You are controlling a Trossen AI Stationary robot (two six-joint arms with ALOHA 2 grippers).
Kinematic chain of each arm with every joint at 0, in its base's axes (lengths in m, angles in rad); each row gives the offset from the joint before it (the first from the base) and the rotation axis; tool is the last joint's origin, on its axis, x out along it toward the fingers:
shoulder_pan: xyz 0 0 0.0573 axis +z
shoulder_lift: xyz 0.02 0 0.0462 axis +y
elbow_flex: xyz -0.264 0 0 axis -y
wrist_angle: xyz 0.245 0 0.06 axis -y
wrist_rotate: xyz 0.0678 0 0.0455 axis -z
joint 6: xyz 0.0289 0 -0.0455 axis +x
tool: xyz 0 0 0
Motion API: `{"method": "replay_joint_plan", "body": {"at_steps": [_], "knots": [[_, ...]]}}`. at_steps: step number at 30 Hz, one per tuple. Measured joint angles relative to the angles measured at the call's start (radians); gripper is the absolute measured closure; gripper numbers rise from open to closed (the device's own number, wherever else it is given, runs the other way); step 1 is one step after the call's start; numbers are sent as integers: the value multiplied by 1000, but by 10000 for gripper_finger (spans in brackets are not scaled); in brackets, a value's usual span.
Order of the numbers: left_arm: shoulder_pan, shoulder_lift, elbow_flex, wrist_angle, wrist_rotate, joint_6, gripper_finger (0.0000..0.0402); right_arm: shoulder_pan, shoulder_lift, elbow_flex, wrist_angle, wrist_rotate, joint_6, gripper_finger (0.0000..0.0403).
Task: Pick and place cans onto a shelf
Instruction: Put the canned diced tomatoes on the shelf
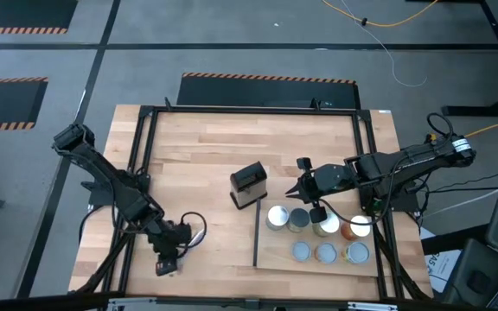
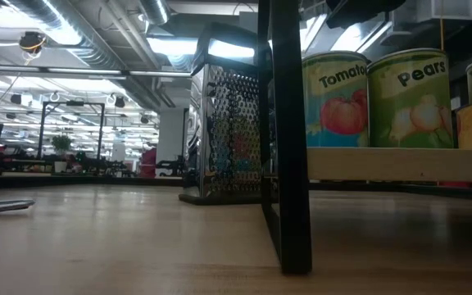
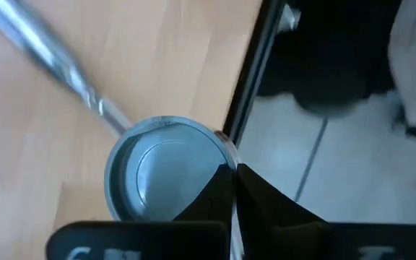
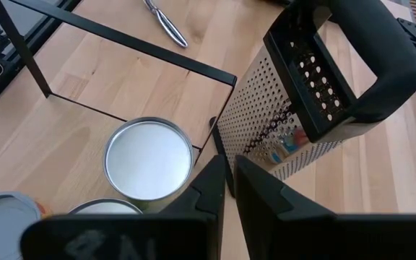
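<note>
High view shows the big wooden table (image 1: pixel 197 147) filling the middle of the frame. The shelf (image 1: pixel 279 252) lies at the lower right of the table, with a thin black bar along its left side. Seven cans (image 1: pixel 325 226) stand on the shelf in two neat rows, four behind and three in front, most likely so that more can fit. In the low view the shelf board sits raised off the table, and a tomato can (image 2: pixel 334 98) and a pears can (image 2: pixel 410 97) stand on it at the upper right.

A metal grater (image 1: pixel 249 185) stands just left of the shelf's upper corner, out of the way of the rows.

The right claw (image 1: pixel 304 183) hangs over the upper left end of the back row, between the grater and the cans. In the right wrist view its fingers are pressed almost together and hold nothing.

The left claw (image 1: pixel 168 257) is at the lower left of the table, well apart from the shelf. Its wrist view shows one more can (image 3: pixel 166 167) in its grip at the table edge, beside a thin silver tool (image 3: pixel 45 54). The fingers look clenched and pinch the can's rim. That can is already being moved.
</note>
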State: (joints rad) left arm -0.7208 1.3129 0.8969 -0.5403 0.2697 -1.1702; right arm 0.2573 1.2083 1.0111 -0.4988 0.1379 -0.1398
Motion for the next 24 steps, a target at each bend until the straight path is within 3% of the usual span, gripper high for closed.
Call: {"method": "replay_joint_plan", "body": {"at_steps": [6, 14, 20, 24], "knots": [[36, 0, 31, 51, -235, 80, 401, 0, 0, 0, 1, 0, 0, 366], [88, 6, 37, 223, -430, 338, 402, 0, 0, 0, 1, 0, 3, 366], [130, 6, 37, 353, -415, 541, 401, 0, 0, 0, 1, 0, 11, 366], [153, 6, 48, 380, -365, 623, 401, 0, 0, 0, 1, 0, 106, 366]]}}
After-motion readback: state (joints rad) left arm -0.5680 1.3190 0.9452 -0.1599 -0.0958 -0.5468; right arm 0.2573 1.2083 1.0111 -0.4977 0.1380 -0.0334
